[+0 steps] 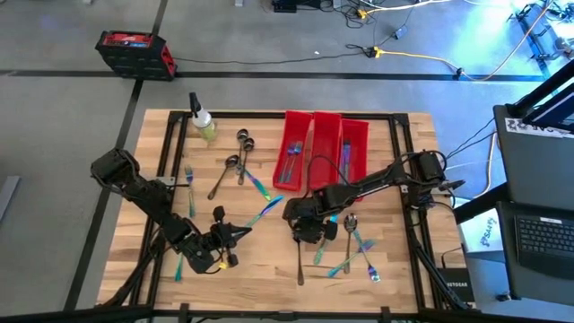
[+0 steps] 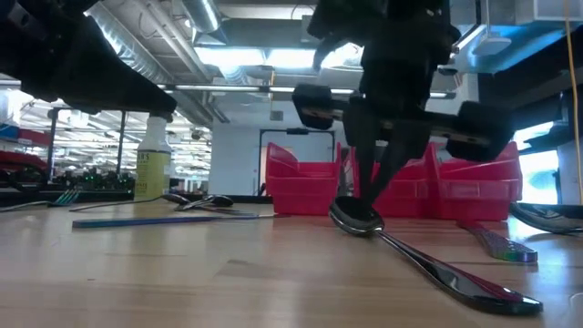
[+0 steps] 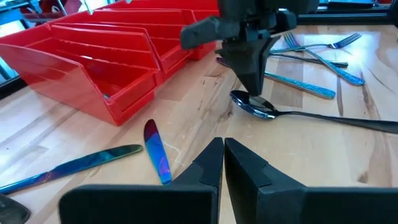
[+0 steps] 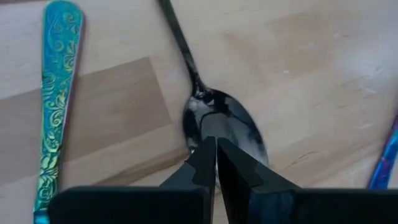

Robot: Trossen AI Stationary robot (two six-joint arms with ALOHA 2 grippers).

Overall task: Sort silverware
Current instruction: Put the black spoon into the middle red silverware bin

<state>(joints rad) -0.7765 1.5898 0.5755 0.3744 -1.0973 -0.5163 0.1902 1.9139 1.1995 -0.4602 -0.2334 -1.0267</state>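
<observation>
Wooden desk [image 1: 269, 269] with silverware scattered all over it. Nearest the front edge, the left gripper [image 1: 235, 233] is raised on the left side with its jaws clenched on nothing, tips pointing right toward the middle. A teal piece [image 1: 178, 267] lies just left of that arm near the front.

Right of center, the right gripper [image 4: 216, 163] is pointing straight down with its jaws pressed together, tips right on the bowl of a dark spoon [image 4: 224, 127]. The spoon lies flat on the wood, bowl toward the bins, handle running toward the front edge, so it isn't gripped, just touched. An ornate teal handle [image 4: 56, 99] lies beside the spoon, apart from it. To the right of that gripper there's a small cluster of forks and spoons [image 1: 359, 251], some crossing each other.

Between the two arms lie a blue knife [image 1: 264, 212] and a short iridescent piece [image 3: 157, 152]. Further back on the left are a few dark grey spoons [image 1: 235, 163] and a fork [image 1: 189, 175].

At the far edge sit three red bins [image 1: 326, 148] side by side, with some pieces already in the left and right ones, and a spray bottle [image 1: 203, 121] off to their left.
</observation>
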